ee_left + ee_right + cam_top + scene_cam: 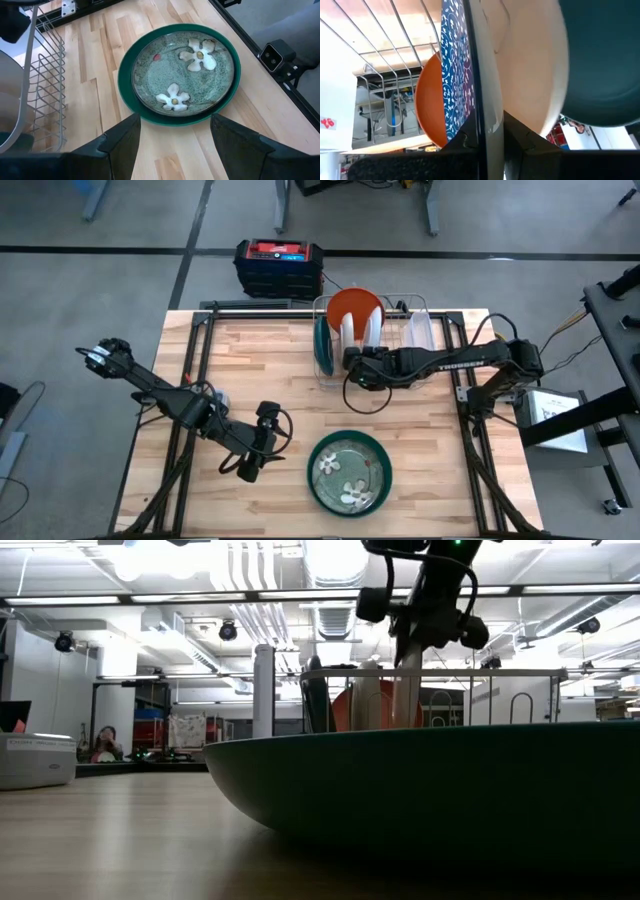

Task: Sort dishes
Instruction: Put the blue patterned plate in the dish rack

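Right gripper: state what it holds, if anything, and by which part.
The right gripper is shut on the rim of a plate standing upright in the wire rack. The left gripper is open and holds nothing.

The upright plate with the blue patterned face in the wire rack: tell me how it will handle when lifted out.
The upright plate with the blue patterned face looks rigid and glazed, so probably slippery. The right gripper pinches only its thin rim, so it may swing. Packed between the orange dish and white dish, it could knock and chip.

bright overhead light, blurred foreground
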Controlling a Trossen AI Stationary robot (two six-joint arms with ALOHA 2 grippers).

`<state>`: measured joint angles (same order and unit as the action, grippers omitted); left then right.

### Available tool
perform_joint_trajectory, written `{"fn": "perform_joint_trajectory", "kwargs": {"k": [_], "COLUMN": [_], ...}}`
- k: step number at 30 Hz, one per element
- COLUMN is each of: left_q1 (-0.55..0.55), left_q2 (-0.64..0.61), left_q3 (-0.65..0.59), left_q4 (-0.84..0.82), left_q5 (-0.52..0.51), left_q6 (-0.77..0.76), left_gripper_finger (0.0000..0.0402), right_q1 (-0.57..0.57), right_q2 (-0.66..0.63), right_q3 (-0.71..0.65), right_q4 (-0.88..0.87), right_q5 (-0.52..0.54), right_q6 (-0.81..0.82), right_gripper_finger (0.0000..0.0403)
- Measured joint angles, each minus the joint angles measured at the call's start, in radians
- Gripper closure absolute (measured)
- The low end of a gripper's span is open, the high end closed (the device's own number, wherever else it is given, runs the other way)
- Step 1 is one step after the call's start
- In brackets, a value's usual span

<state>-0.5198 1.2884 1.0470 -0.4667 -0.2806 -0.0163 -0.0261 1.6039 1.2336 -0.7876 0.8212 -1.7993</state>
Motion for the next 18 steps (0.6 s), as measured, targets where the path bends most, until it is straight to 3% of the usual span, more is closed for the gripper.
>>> {"fn": "perform_joint_trajectory", "kwargs": {"k": [5, 12, 18], "left_q1": [0.000, 0.000, 0.000], "left_q2": [0.000, 0.000, 0.000], "left_q3": [0.000, 0.000, 0.000], "left_q4": [0.000, 0.002, 0.002], "left_q5": [0.000, 0.000, 0.000], "left_q6": [0.007, 0.007, 0.007], "left_gripper_finger": [0.0171, 0.0171, 0.0171], "right_q1": [-0.005, -0.019, -0.039], "right_q2": [0.000, 0.003, 0.003], "right_q3": [-0.025, -0.058, -0.074], "right_q4": [0.014, 0.042, 0.051], "right_q5": [-0.058, -0.085, -0.086], "right_q6": [-0.005, -0.001, 0.025], "right_gripper_finger": [0.0381, 0.0349, 0.0350]}}
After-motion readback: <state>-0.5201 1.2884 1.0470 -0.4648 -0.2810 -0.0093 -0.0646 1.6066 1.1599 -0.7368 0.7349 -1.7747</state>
